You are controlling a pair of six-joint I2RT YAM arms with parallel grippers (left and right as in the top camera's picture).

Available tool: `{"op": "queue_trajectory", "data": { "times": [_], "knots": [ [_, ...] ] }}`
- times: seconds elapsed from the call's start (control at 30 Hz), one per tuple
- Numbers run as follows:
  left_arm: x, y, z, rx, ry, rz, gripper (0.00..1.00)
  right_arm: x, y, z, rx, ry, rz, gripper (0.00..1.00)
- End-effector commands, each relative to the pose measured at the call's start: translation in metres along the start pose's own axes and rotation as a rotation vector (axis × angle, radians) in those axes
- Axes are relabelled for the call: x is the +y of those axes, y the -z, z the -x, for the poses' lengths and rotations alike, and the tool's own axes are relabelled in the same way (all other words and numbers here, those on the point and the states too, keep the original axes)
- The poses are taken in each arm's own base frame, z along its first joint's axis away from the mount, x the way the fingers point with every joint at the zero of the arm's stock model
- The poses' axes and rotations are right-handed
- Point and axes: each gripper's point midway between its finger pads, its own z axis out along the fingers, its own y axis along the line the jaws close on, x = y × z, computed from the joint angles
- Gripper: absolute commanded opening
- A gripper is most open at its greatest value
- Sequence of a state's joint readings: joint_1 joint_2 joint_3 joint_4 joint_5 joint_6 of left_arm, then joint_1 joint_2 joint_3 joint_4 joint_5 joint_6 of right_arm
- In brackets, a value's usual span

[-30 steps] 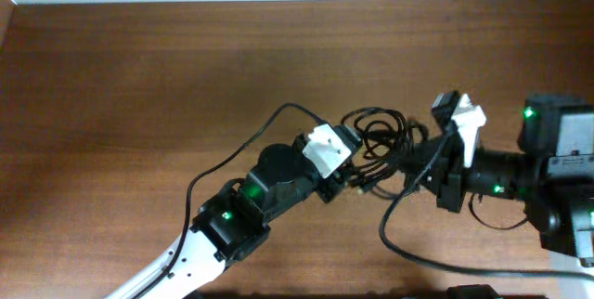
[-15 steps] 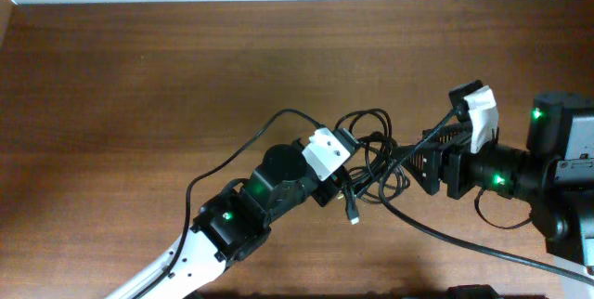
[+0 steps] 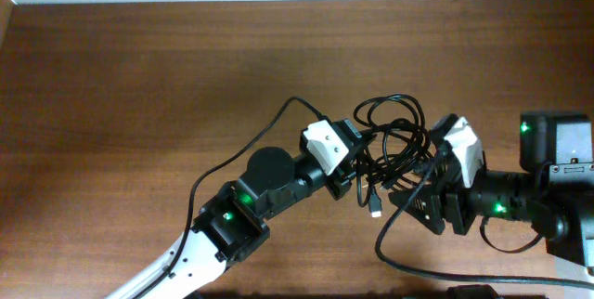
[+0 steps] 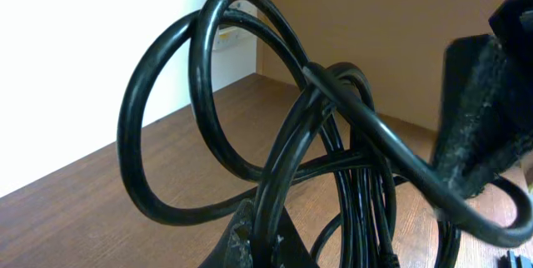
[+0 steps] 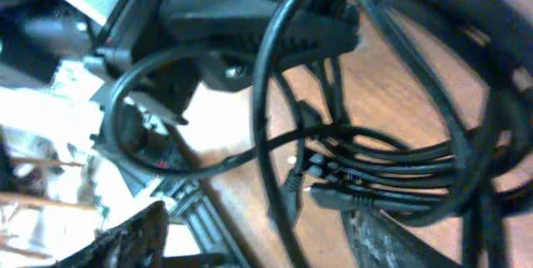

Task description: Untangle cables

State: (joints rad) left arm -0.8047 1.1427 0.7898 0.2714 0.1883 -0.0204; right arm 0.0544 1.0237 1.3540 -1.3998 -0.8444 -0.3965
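Observation:
The cables (image 3: 393, 137) form a tangled black bundle of loops at the table's middle right, with one plug end (image 3: 374, 211) dangling below. My left gripper (image 3: 358, 171) is shut on a strand at the bundle's left side. In the left wrist view the cables (image 4: 250, 118) loop up from the shut left gripper (image 4: 268, 239). My right gripper (image 3: 415, 202) stands open at the bundle's lower right. In the right wrist view the cables (image 5: 391, 168) cross between the wide-apart fingertips (image 5: 137, 236) of the right gripper (image 5: 262, 239), which clamp nothing.
A thicker black wire (image 3: 233, 158) runs along the left arm (image 3: 243, 214), and another wire (image 3: 401, 260) trails from the right arm (image 3: 548, 197) toward the table's front edge. Bare brown table (image 3: 139, 85) spreads to the left and back.
My right gripper went from shut to open and swung down to the bundle's lower right. The left gripper moved slightly up and right, lifting the bundle with it.

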Motion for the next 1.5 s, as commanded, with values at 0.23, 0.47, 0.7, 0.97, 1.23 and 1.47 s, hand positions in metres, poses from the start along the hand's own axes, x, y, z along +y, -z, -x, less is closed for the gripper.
{"op": "queue_trajectory", "data": {
  "times": [0.23,0.47,0.7,0.97,1.23,1.47],
  "knots": [
    [0.072,0.036,-0.081,0.359,0.006,0.456,0.0,0.003,0.004,-0.029,0.115,-0.076,-0.034,0.13],
    [0.022,0.019,-0.08,0.347,0.053,0.15,0.0,-0.06,-0.012,-0.052,0.345,-0.176,-0.195,0.99],
    [0.044,0.025,-0.078,0.343,0.036,0.28,0.0,-0.081,-0.018,-0.056,0.398,-0.243,-0.245,0.99],
    [0.069,0.045,-0.05,0.244,0.079,0.46,0.0,-0.147,0.026,-0.034,0.186,-0.461,-0.771,0.99],
    [0.069,0.046,-0.054,0.259,0.079,0.46,0.0,-0.156,0.016,-0.04,0.245,-0.489,-0.762,0.99],
    [0.069,0.046,-0.054,0.26,0.079,0.46,0.0,-0.156,0.016,-0.04,0.245,-0.489,-0.762,0.99]
  ]
}}
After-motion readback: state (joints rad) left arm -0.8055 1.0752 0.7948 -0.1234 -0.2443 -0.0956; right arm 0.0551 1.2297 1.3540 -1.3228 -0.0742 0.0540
